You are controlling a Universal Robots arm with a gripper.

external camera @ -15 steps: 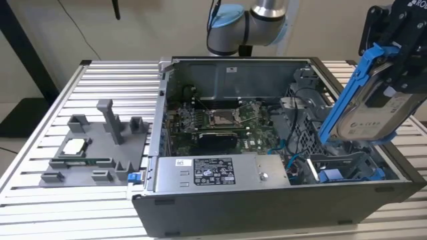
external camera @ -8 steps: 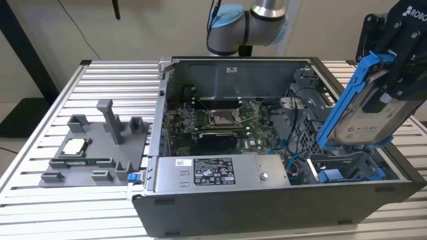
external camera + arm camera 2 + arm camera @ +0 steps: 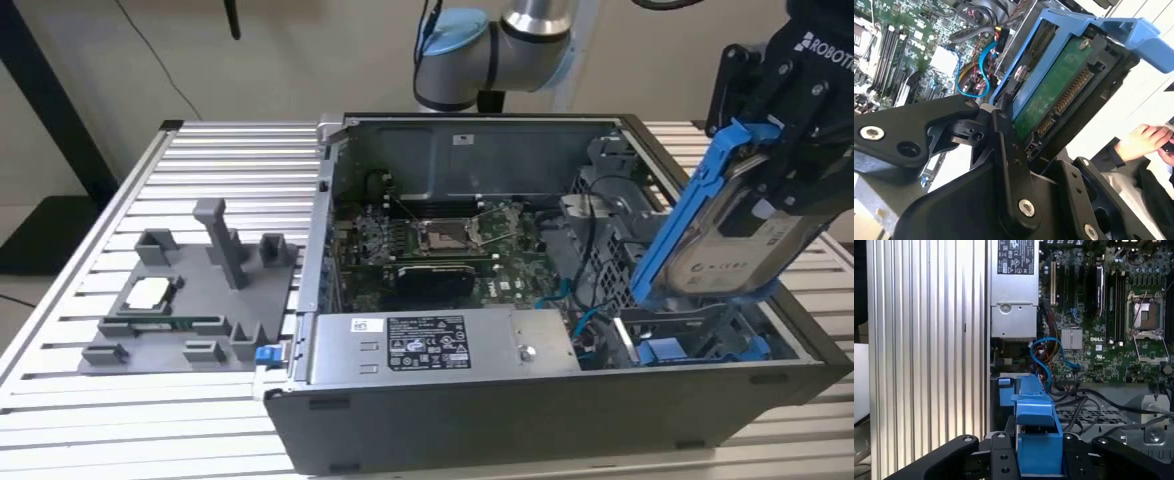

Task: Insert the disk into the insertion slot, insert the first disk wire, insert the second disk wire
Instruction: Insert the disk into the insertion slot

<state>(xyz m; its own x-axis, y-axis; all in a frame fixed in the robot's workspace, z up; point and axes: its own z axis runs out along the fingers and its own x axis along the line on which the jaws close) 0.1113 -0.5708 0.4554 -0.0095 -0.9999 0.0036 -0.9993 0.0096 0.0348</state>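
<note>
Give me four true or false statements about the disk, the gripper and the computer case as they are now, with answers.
1. The gripper is shut on the disk. True.
2. The disk sits fully in the insertion slot. False: it hangs tilted above the slot, held by the gripper.
3. The power-supply box lies on the table outside the computer case. False: it is inside the case.
4. A grey fixture tray lies on the table at the exterior view's left of the case. True.
</note>
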